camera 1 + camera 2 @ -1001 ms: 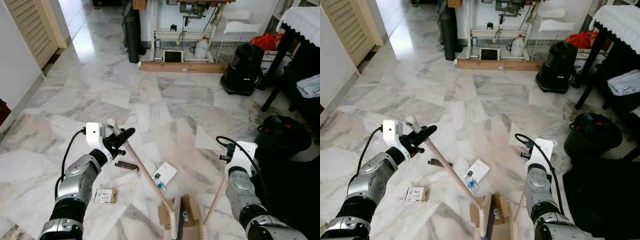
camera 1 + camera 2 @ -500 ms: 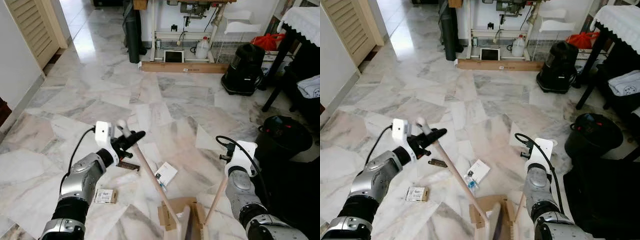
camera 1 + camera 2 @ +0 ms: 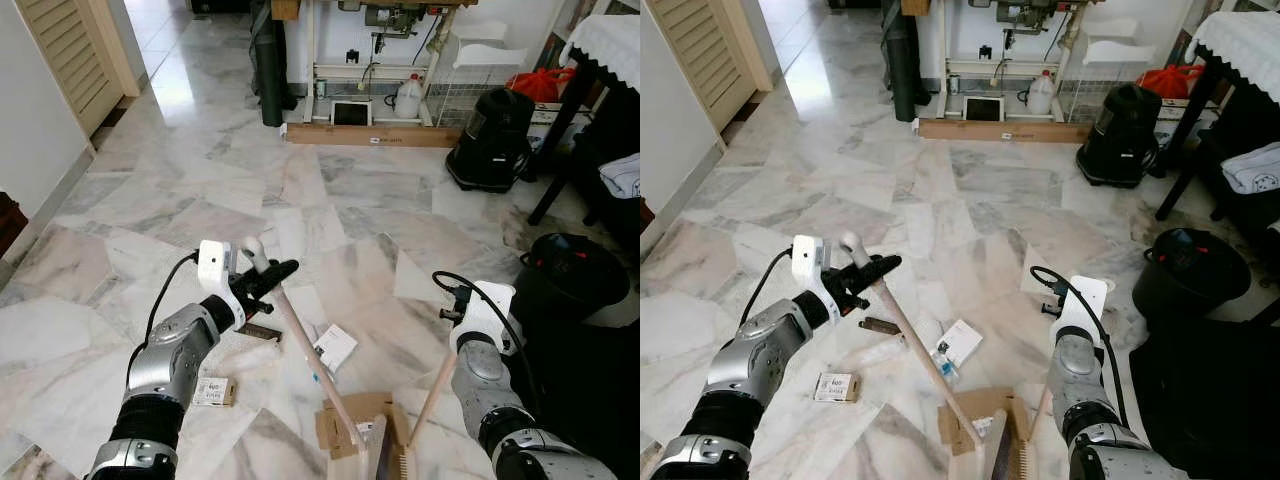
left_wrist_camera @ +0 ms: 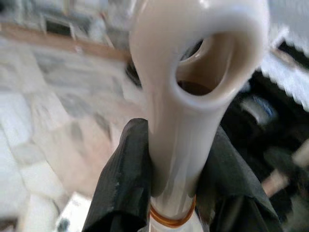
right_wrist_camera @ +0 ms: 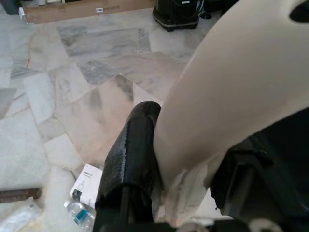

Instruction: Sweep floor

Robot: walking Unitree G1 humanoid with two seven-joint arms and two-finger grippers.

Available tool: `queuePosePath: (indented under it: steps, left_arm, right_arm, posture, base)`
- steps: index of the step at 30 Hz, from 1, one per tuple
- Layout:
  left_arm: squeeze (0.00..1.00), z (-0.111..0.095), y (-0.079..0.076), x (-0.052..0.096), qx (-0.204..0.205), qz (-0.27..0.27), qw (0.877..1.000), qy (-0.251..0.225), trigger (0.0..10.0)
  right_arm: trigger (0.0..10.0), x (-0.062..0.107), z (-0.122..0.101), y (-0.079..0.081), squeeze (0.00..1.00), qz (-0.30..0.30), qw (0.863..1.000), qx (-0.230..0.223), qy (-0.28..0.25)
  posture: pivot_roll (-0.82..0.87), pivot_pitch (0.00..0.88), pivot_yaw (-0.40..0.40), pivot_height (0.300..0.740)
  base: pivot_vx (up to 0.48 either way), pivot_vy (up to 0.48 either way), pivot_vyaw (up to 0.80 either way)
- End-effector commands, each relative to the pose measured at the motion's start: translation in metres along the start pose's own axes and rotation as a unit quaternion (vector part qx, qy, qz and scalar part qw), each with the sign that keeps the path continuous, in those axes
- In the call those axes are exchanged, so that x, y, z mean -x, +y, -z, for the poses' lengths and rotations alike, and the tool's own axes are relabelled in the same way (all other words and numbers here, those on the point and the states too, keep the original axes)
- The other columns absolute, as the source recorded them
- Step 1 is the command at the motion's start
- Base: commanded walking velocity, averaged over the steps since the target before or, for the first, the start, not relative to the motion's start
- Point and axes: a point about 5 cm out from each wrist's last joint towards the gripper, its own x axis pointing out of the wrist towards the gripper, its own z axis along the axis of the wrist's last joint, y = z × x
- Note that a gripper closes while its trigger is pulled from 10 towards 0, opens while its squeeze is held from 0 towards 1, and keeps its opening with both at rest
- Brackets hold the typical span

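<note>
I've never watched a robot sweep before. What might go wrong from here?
The left gripper holds the broom at its very top, so the long handle could twist or slip. The white box and small carton may skid away rather than reach the dustpan held by the right gripper. The cardboard looks bulky to scoop.

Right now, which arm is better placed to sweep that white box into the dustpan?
Left, probably. The left gripper grips the broom handle, which slants down right beside the white box; the right gripper holds the dustpan handle.
</note>
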Motion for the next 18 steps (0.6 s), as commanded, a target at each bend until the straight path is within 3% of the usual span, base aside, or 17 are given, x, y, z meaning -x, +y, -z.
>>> queuePosePath:
  steps: [1, 13, 18]
  left_arm:
    - [0.0, -0.026, -0.005, 0.0, -0.011, 0.004, 0.998, -0.065, 10.0]
    - [0.0, -0.068, -0.022, -0.004, -0.035, 0.021, 0.99, -0.139, 10.0]
    - [0.0, -0.08, -0.021, -0.004, -0.055, -0.01, 0.983, -0.173, 10.0]
  right_arm:
    - [10.0, -0.003, -0.011, 0.004, 0.0, -0.005, 1.0, -0.012, -0.024]
    - [10.0, -0.004, -0.015, -0.001, 0.0, -0.01, 0.999, -0.008, -0.039]
    - [10.0, -0.004, -0.024, -0.001, 0.0, -0.025, 0.997, -0.009, -0.067]
  posture:
    - [0.02, 0.0, 0.002, 0.74]
    - [0.04, 0.0, -0.018, 0.74]
    - [0.03, 0.0, -0.022, 0.74]
  base:
    - [0.0, 0.0, 0.0]
    - [0.0, 0.0, 0.0]
    - [0.0, 0.0, 0.0]
